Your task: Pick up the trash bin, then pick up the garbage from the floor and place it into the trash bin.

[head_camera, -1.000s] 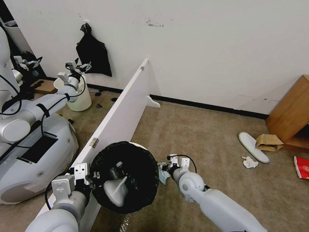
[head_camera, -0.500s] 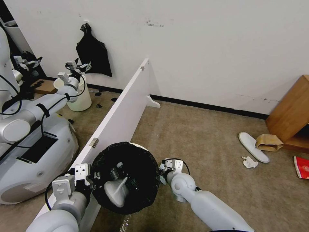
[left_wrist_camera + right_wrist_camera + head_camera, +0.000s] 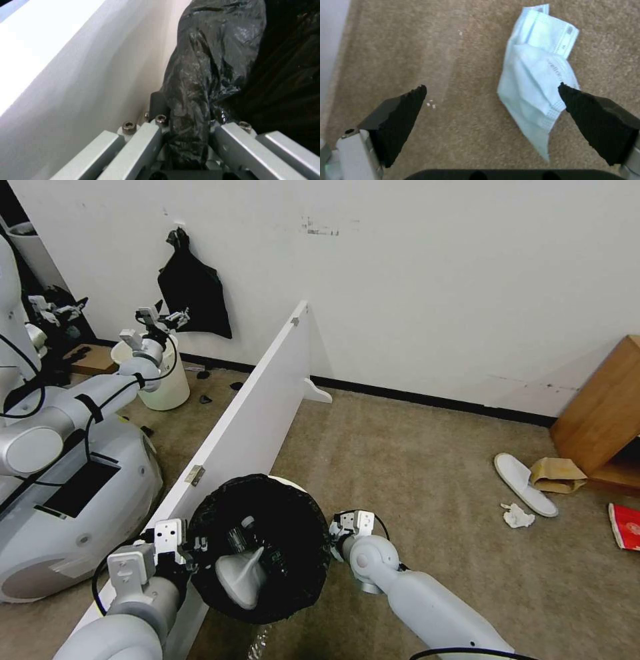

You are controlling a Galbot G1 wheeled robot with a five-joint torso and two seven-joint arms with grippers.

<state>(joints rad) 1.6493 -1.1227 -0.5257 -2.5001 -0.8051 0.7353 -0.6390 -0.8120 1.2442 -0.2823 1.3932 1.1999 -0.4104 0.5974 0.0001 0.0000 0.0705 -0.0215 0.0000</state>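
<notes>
The left gripper (image 3: pixel 190 547) clamps the trash bin (image 3: pixel 267 547) by its rim. The right gripper (image 3: pixel 493 100), spread wide at the bin's three o'clock, should centre on the light-blue mask (image 3: pixel 536 82) before descending.

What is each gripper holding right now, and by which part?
Left gripper is shut on the trash bin, pinching its bag-covered rim. Right gripper holds nothing: open above a light-blue face mask on the carpet.
</notes>
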